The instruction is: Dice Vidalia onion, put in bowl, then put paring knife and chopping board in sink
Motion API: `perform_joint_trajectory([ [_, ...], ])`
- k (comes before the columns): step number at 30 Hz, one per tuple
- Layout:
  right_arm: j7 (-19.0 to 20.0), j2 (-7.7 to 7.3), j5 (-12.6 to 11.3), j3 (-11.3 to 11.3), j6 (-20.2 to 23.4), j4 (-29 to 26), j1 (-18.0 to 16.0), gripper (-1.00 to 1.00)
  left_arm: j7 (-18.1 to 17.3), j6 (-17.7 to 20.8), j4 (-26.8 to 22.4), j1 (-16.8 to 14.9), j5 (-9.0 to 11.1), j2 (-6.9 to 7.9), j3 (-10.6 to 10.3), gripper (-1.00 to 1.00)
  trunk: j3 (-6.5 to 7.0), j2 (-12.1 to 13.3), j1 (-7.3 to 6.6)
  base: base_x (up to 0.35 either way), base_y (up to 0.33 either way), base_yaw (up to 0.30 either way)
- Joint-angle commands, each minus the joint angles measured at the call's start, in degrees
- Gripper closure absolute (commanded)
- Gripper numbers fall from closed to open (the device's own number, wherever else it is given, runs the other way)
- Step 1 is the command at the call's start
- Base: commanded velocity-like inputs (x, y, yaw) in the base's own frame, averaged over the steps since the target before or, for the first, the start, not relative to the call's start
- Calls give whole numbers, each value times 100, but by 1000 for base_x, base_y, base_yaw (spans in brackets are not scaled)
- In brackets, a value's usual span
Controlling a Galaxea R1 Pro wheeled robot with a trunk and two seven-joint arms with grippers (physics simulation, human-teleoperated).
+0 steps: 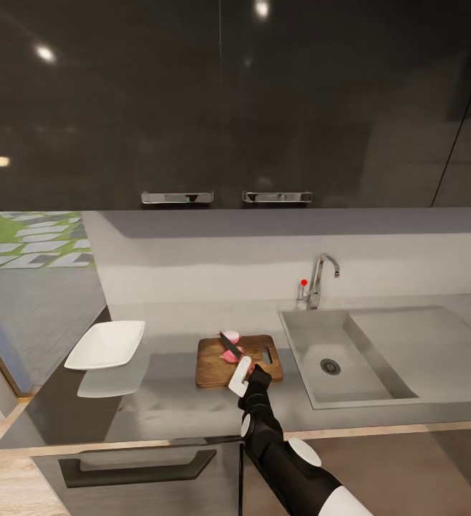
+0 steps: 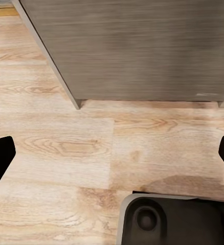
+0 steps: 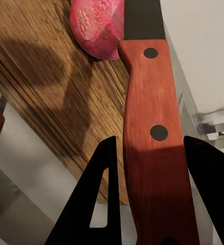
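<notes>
Grey countertop (image 1: 156, 408) carries the chopping board (image 1: 213, 362); the right gripper (image 3: 148, 168) clamps the paring knife (image 3: 153, 148), blade beyond its fingertips on the Vidalia onion (image 3: 96, 25). Left gripper (image 2: 112, 153) gapes over floor (image 2: 66, 148).

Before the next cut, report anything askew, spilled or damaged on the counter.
Nothing stands out. The Vidalia onion lies in pink pieces on the chopping board, as dicing would leave it. The right gripper grips the paring knife over it. The bowl sits upright on the countertop, and the sink looks dry.
</notes>
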Motion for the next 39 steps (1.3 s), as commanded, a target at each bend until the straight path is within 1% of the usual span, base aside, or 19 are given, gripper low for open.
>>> perform_joint_trajectory([
  [1,-8,0,-129,7,23,23,-4,100,25,-10,-11,-1,55,8,-47,-100,-13,-10,5,0,0,0],
  [26,-15,0,-122,7,11,87,-5,100,25,-10,-11,-1,53,8,-47,-100,-13,-10,5,0,0,0],
  [39,-52,0,-120,5,17,-130,-6,100,25,-10,-11,-1,53,6,-47,-100,-13,-10,5,36,-77,0],
])
